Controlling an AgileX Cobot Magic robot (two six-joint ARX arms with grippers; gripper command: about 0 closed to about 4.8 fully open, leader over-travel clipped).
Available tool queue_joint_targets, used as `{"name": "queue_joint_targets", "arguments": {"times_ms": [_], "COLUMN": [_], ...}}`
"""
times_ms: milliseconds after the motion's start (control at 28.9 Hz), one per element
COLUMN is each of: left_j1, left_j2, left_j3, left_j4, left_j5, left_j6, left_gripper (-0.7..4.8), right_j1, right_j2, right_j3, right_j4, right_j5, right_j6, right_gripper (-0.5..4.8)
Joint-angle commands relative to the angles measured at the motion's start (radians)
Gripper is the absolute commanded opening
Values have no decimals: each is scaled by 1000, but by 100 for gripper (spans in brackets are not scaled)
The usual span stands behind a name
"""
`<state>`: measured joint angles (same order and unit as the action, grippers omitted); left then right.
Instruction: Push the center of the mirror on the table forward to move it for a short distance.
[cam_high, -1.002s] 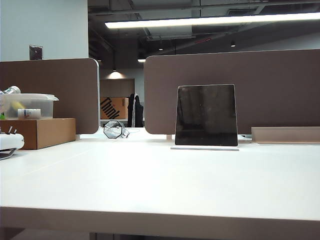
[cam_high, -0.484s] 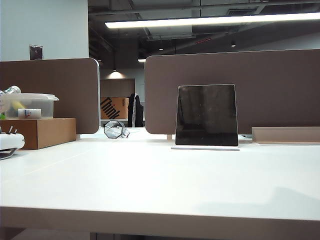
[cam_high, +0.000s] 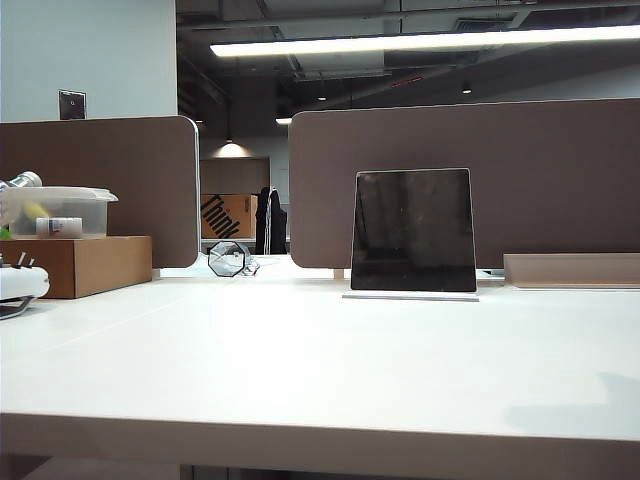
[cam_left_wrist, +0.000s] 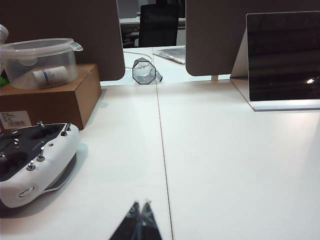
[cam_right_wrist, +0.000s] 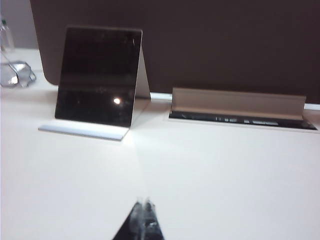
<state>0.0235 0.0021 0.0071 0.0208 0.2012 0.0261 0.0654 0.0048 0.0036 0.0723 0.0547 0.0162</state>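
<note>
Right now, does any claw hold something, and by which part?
Nothing is held. The left claw and the right claw are both shut on nothing above the table, apart from the mirror.

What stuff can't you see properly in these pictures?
- Left gripper: left wrist view shows only shut tips; the frame edge cuts off the rest.
- Right gripper: right wrist view, same, and blurred.
- Both arms: absent from the exterior view.
- Mirror: its back is hidden in the exterior view.

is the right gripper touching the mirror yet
No: in the right wrist view the right gripper, jaws shut, sits over bare table well short of the mirror.
</note>
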Motion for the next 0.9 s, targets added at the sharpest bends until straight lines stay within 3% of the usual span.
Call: {"name": "queue_joint_targets", "arguments": {"times_ms": [35, 346, 899], "left_j1": [0, 0, 0], "left_j2": [1, 1, 1], "left_j3": [0, 0, 0], "left_j4": [10, 10, 10], "left_j5": [5, 4, 4], "left_j6": [0, 0, 0], "left_gripper": [-5, -5, -5], "right_j1": [-1, -53, -46], "right_j2": [-1, -2, -1], "right_j3": [-4, -4, -4], "right_j4": [31, 31, 27], "right_j5": [-5, -10, -12], "right_j6": [21, 42, 36], "right_gripper": [-5, -5, -5]}}
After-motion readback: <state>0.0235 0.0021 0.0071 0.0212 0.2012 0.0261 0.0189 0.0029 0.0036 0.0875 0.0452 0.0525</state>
